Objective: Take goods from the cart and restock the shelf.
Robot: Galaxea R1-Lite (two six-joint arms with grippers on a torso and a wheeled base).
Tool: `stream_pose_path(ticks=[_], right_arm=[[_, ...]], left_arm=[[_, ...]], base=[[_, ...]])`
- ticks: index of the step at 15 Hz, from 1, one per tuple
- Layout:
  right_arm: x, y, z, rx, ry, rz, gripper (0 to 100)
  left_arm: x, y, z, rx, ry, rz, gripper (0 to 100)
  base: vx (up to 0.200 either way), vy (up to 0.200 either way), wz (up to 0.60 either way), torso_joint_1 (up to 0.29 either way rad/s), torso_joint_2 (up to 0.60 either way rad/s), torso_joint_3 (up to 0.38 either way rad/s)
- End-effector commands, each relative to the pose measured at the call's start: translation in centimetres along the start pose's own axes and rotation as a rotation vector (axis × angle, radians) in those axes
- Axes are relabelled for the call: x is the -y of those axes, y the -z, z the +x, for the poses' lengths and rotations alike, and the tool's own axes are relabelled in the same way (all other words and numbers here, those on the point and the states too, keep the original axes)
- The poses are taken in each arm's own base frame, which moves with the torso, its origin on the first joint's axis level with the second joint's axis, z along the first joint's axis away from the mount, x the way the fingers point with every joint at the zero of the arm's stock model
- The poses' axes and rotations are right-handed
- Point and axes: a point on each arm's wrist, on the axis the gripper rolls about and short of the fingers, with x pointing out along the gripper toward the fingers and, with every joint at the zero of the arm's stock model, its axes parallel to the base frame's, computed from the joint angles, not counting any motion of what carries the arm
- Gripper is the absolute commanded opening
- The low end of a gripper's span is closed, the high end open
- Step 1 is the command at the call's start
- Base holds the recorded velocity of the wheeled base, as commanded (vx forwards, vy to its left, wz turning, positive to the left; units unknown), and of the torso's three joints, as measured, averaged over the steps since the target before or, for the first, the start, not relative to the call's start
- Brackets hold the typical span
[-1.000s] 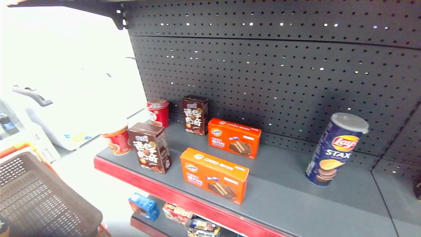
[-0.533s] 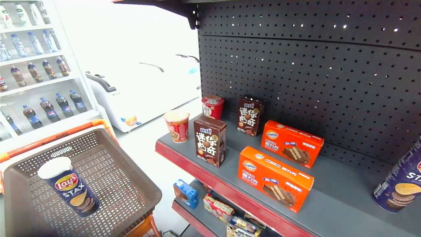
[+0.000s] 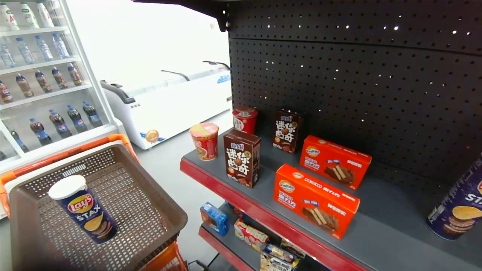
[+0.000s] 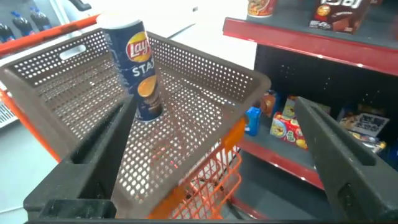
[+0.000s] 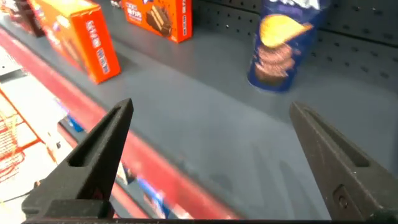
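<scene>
Chip can (image 3: 83, 209) upright in cart basket (image 3: 158, 184); 2nd can (image 3: 457, 205) on shelf (image 3: 376, 233). Left gripper (image 4: 212, 104), right gripper (image 5: 211, 106): jaws wide apart, nothing held.

Both grippers dark, matte, no markings seen.
Left gripper (image 4: 210, 106): two long dark-grey fingers (image 4: 93, 168), flat-sided, tapering to blunt tips. Right gripper (image 5: 211, 107): same dark wedge-shaped fingers (image 5: 93, 162); one has a small round recess near its base.

Qty: 2 chip cans (image 3: 84, 214) (image 3: 459, 210), 2 org. boxes (image 3: 318, 199) (image 3: 335, 162), 2 brn boxes (image 3: 241, 158) (image 3: 287, 131), 2 noodle cups (image 3: 204, 141) (image 3: 244, 119), 1 cart basket (image 3: 124, 188), 1 shelf (image 3: 376, 233).
</scene>
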Motion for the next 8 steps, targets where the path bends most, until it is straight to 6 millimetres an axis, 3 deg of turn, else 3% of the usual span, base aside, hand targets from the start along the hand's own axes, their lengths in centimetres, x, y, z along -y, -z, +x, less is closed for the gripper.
stream_pose_path(ticks=[1,4,7,8], right_arm=[[0.0,-0.01,0.0,0.0,-0.001,0.0,100],[0.0,-0.01,0.01,-0.001,-0.001,-0.002,100],[0.0,-0.01,0.0,0.0,-0.001,0.0,100],[0.0,-0.01,0.0,0.0,-0.001,0.0,100]], left_arm=[[0.0,-0.01,0.01,-0.001,0.0,-0.001,100],[0.0,-0.01,0.01,-0.001,0.0,0.001,100],[0.0,-0.01,0.01,-0.001,0.0,-0.001,100],[0.0,-0.01,0.01,-0.001,0.0,-0.001,100]], base=[[0.0,0.0,0.0,0.0,0.0,0.0],[0.0,0.0,0.0,0.0,0.0,0.0],[0.0,0.0,0.6,0.006,0.0,0.002],[0.0,0.0,0.0,0.0,0.0,0.0]])
